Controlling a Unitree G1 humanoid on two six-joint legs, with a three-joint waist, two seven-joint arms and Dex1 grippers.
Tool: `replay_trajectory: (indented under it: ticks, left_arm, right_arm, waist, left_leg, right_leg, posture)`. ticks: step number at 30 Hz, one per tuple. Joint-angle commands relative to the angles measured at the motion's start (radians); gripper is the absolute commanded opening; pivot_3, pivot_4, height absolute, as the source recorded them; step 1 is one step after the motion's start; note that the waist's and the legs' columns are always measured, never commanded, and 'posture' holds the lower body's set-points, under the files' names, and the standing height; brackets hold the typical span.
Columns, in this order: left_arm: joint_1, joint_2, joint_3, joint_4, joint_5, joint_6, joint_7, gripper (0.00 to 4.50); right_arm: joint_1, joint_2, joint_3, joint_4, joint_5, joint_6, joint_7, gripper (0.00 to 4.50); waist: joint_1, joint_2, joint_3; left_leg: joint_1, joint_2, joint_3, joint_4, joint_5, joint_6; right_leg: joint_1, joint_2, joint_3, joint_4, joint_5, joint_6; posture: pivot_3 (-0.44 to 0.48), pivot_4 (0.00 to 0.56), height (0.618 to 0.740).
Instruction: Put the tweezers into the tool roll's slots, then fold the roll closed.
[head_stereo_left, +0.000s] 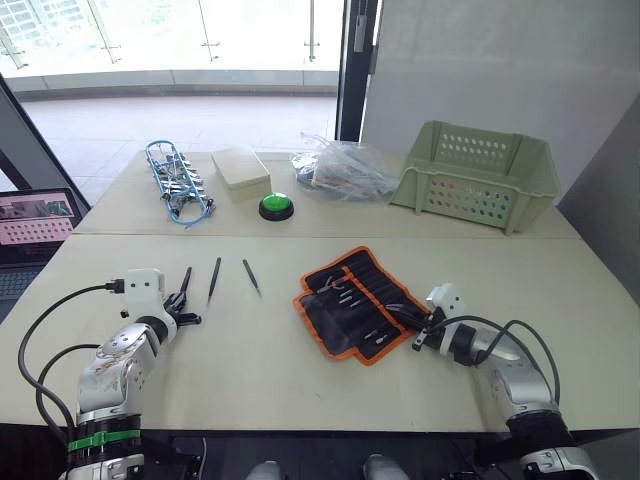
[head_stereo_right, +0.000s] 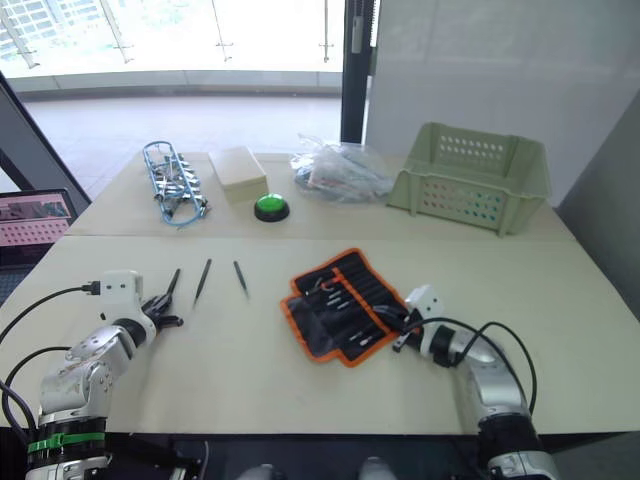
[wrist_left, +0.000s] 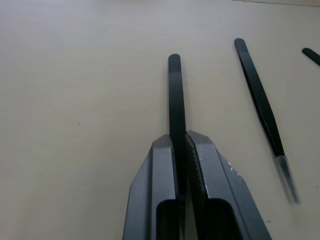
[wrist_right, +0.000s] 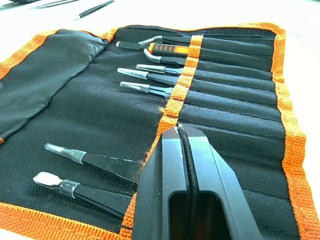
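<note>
Partly hidden: tweezers (wrist_left: 175, 107) between left hand (wrist_left: 182, 150) fingers.

Between your left gripper (head_stereo_left: 183, 303) and the tool roll (head_stereo_left: 355, 300) the near table (head_stereo_left: 260, 370) is open — only two loose tweezers (head_stereo_left: 214, 279) lie there, just beside the one your left gripper pinches, close enough to brush on a sideways sweep. The right gripper (head_stereo_left: 424, 328) sits closed at the roll's near edge, crowding that side. The far table is cluttered — a clip bundle (head_stereo_left: 176, 186), a beige box (head_stereo_left: 240, 169), a green button (head_stereo_left: 276, 206), a plastic bag (head_stereo_left: 345, 170) and a green basket (head_stereo_left: 478, 175) line it.
</note>
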Motion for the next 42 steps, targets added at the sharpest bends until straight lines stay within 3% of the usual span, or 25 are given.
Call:
replay_trajectory:
  ticks: [1,8,16,22,29,42]
  left_arm:
    - [0.004,-0.009,-0.006,-0.038,-0.002,-0.038,-0.007,0.03]
    - [-0.027,0.056,-0.062,-0.112,0.003,-0.078,-0.103,0.03]
    - [-0.110,0.100,-0.274,-0.268,-0.060,0.031,-0.302,0.03]
    - [-0.171,0.085,-0.420,-0.339,-0.052,0.120,-0.348,0.03]
    - [-0.235,0.075,-0.600,-0.287,0.047,0.101,-0.387,0.03]
    - [-0.286,0.051,-0.708,-0.290,0.041,0.209,-0.474,0.03]
  right_arm:
    - [0.016,-0.003,0.022,0.016,-0.029,0.033,-0.006,0.00]
    - [0.019,-0.004,0.022,0.006,-0.028,0.041,-0.008,0.00]
    - [0.032,0.005,0.020,-0.020,-0.023,0.056,-0.024,0.00]
    - [0.061,0.006,0.015,-0.059,-0.017,0.066,-0.042,0.00]
    - [0.078,0.014,0.013,-0.097,-0.009,0.090,-0.055,0.00]
    - [0.100,0.007,0.009,-0.128,-0.009,0.103,-0.065,0.00]
  waist:
    - [-0.001,0.000,0.000]
    - [-0.004,-0.002,0.001]
    - [-0.005,-0.002,0.001]
    - [-0.007,-0.001,0.001]
    - [-0.005,-0.001,0.001]
    - [-0.005,-0.001,0.001]
  left_leg:
    - [0.000,0.000,0.000,0.000,0.000,0.000]
    - [-0.002,0.000,0.000,-0.003,0.000,0.000]
    - [-0.004,0.000,0.000,-0.004,0.000,0.000]
    - [-0.005,0.000,0.000,-0.006,0.000,0.000]
    - [-0.006,0.000,0.000,-0.005,0.000,0.000]
    - [-0.007,0.000,0.000,-0.005,0.000,0.000]
  right_leg:
    - [0.000,0.000,0.000,0.000,0.000,0.000]
    - [-0.002,0.000,0.000,-0.002,0.000,0.000]
    - [-0.002,0.000,0.000,-0.006,0.000,0.000]
    - [-0.004,0.000,0.000,-0.008,0.000,0.000]
    - [-0.003,0.000,0.000,-0.008,0.000,0.000]
    - [-0.004,0.000,0.000,-0.008,0.000,0.000]
  posture:
    - [0.000,0.150,0.740]
    - [0.000,0.150,0.740]
    - [0.000,0.150,0.740]
    - [0.000,0.150,0.740]
    - [0.000,0.150,0.740]
    - [0.000,0.150,0.740]
